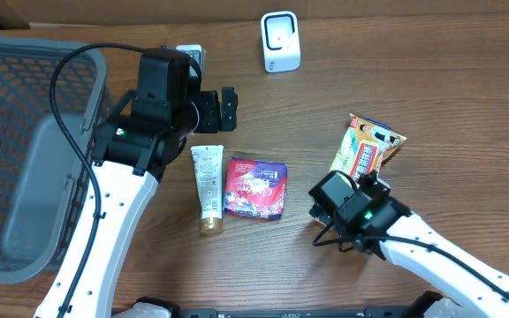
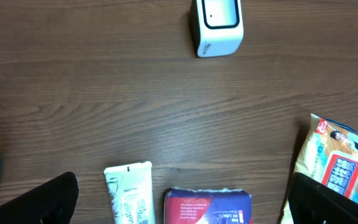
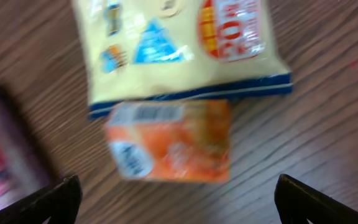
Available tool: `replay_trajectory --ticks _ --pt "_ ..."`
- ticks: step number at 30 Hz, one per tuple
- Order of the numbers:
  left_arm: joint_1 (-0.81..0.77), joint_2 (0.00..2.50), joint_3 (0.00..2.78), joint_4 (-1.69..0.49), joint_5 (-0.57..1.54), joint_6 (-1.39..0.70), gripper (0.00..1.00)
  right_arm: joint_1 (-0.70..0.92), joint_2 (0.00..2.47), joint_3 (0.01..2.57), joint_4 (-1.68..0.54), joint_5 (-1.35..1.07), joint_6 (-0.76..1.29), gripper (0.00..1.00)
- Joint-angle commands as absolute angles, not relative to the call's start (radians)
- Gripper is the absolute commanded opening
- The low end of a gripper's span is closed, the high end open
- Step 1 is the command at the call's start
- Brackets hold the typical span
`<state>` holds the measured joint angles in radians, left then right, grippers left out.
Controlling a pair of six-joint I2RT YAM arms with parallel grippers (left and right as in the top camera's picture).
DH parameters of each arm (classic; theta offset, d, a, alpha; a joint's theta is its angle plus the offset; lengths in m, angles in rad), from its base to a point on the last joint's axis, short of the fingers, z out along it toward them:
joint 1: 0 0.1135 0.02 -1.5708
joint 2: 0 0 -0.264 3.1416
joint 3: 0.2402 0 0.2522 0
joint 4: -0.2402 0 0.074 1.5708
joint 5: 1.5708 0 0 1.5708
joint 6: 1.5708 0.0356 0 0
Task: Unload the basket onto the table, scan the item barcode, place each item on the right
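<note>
Right wrist view: right gripper (image 3: 176, 196), jaws spread, has a blurred orange packet (image 3: 169, 140) centred between them, seemingly lined up for pickup; left gripper (image 1: 228, 108) likewise spread, empty.

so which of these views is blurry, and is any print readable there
right wrist: blurred, fine print on the yellow bag and orange packet unreadable; left wrist: sharp, table grain crisp; overhead: sharp, evenly lit
</note>
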<state>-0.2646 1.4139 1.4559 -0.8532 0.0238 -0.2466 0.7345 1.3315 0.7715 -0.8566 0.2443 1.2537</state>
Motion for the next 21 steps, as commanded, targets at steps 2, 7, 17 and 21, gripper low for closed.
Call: replay_trajectory --ticks 2,7,17,21 --pt "-0.261 1.410 1.479 -0.868 0.052 -0.208 1.00 0.739 1.338 0.712 -0.722 0.354 1.097 1.00" --pt "-0.261 1.410 1.479 -0.871 0.052 -0.208 1.00 0.739 1.338 0.657 -0.656 0.350 1.046 1.00" --pt "-0.261 1.410 1.479 -0.886 0.052 -0.201 1.00 0.739 1.340 0.564 -0.505 0.294 1.042 1.00" --pt "-0.261 1.410 1.479 -0.892 0.051 -0.186 1.00 0.739 1.382 0.543 -0.455 0.266 1.039 1.00"
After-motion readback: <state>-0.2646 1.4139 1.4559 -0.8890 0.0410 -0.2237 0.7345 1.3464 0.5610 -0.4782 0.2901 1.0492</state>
